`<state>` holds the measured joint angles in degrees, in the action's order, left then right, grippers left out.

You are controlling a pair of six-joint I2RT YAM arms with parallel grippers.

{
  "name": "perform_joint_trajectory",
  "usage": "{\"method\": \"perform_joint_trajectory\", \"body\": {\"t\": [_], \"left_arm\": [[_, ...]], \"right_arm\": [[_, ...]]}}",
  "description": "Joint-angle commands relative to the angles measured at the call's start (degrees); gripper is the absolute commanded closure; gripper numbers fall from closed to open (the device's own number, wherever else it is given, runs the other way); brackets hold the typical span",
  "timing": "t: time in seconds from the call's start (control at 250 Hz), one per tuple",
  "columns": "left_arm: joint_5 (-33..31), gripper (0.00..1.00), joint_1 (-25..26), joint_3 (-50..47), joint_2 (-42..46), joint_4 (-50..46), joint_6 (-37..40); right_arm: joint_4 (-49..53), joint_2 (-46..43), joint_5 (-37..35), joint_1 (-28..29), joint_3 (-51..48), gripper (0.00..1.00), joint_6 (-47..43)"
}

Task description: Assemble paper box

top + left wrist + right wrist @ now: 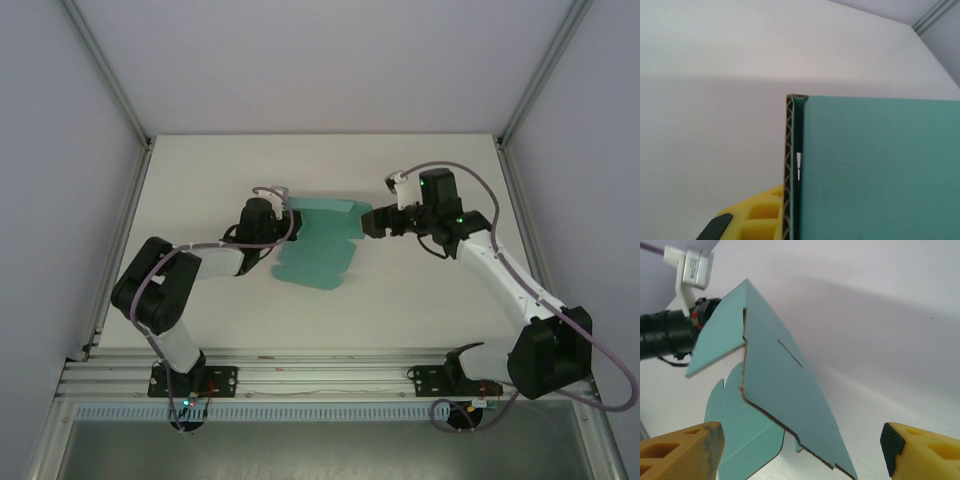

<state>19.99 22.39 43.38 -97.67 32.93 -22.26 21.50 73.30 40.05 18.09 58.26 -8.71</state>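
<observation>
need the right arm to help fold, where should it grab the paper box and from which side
Probably the paper box by its raised panel, near the edge facing the right gripper, coming from the right. That panel stands tilted off the table, so open jaws can close on both faces.

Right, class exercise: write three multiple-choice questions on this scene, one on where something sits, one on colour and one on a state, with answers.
1. Where is the paper box? A) in the middle of the table, between the two arms B) at the near left corner C) on the metal rail
2. What colour is it? A) red B) teal-green C) white
3. How are the right arm's jaws? A) shut on the card B) shut, empty C) wide open
Answers: 1A, the top view shows it between the arms; 2B, every view shows teal-green card; 3C, the right wrist view has the fingertips far apart at its lower corners.
</observation>
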Motion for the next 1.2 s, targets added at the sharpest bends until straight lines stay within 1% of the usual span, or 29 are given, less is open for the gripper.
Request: {"method": "perform_joint_trajectory", "body": {"t": [0.0, 0.064, 0.108, 0.212, 0.308, 0.376, 0.492, 0.508, 0.536, 0.604, 0.676, 0.795, 0.847, 0.951, 1.011, 1.063, 1.099, 1.163, 1.195], "left_arm": [[5.9, 1.0, 0.0, 0.4, 1.5, -2.4, -3.4], [6.0, 1.0, 0.0, 0.9, 1.7, -3.4, -3.6], [6.0, 1.0, 0.0, 1.0, 1.6, -3.5, -3.8], [4.8, 1.0, 0.2, 2.3, 0.9, -6.0, -4.1], [3.4, 1.0, 0.4, 4.0, 0.1, -8.5, -5.3], [0.1, 1.0, 0.8, 5.5, -0.4, -11.1, -6.0], [-10.8, 1.0, 1.1, 10.2, -2.1, -22.1, -9.1], [-12.5, 1.0, 1.0, 10.9, -2.4, -23.6, -11.1], [-15.2, 1.0, 1.0, 12.0, -2.8, -26.1, -12.0], [-19.5, 1.0, 1.0, 14.4, -4.0, -31.2, -14.5], [-22.1, 1.0, 1.0, 15.8, -4.8, -33.7, -15.9], [-29.4, 1.0, 0.9, 18.4, -6.1, -40.5, -19.2], [-31.3, 1.0, 1.0, 19.5, -6.6, -42.1, -18.7], [-29.6, 1.0, 0.9, 19.2, -6.5, -40.2, -16.6], [-26.8, 1.0, 1.0, 18.6, -6.2, -37.4, -11.8], [-24.7, 1.0, 1.1, 17.4, -5.4, -34.6, -9.7], [-22.8, 1.0, 1.1, 15.9, -4.5, -31.9, -6.4], [-21.2, 1.0, 1.1, 13.5, -2.2, -29.0, -4.7], [-19.5, 1.0, 1.0, 11.7, -0.8, -26.0, -3.1]], "right_arm": [[-3.6, 2.3, 2.1, 0.2, -0.5, 0.21, -1.9], [-3.5, 4.7, 2.8, 0.4, 1.4, 0.27, -2.6], [-3.3, 6.4, 3.5, 0.6, 2.9, 0.34, -3.1], [-3.6, 9.2, 4.7, 1.7, 5.2, 0.54, -3.7], [-6.3, 10.1, 2.7, 3.5, 4.6, 0.73, -3.3], [-6.9, 10.5, 0.1, 4.8, 4.6, 0.85, -2.5], [-8.4, 9.6, -5.7, 7.2, 3.7, 1.0, -1.2], [-8.7, 9.4, -6.5, 7.5, 3.5, 1.0, -1.1], [-9.1, 8.9, -7.9, 8.1, 3.1, 1.0, -1.1], [-9.7, 7.7, -11.8, 9.5, 2.6, 1.0, -0.2], [-10.5, 6.3, -12.1, 10.0, 1.7, 1.0, -0.1], [-12.6, 4.5, -13.9, 10.4, -0.2, 1.0, 1.2], [-12.9, 3.7, -13.7, 10.4, -0.7, 1.0, 0.9], [-13.8, 3.3, -12.6, 10.4, -1.6, 1.0, 0.3], [-13.6, 3.4, -13.1, 10.4, -1.6, 1.0, 0.3], [-13.7, 3.5, -13.6, 10.4, -1.6, 1.0, 0.1], [-13.9, 3.5, -14.6, 10.4, -1.6, 1.0, 0.4], [-13.8, 3.4, -16.2, 10.4, -1.4, 1.0, 0.8], [-13.5, 3.3, -16.5, 10.3, -1.3, 0.91, 0.5]]}}
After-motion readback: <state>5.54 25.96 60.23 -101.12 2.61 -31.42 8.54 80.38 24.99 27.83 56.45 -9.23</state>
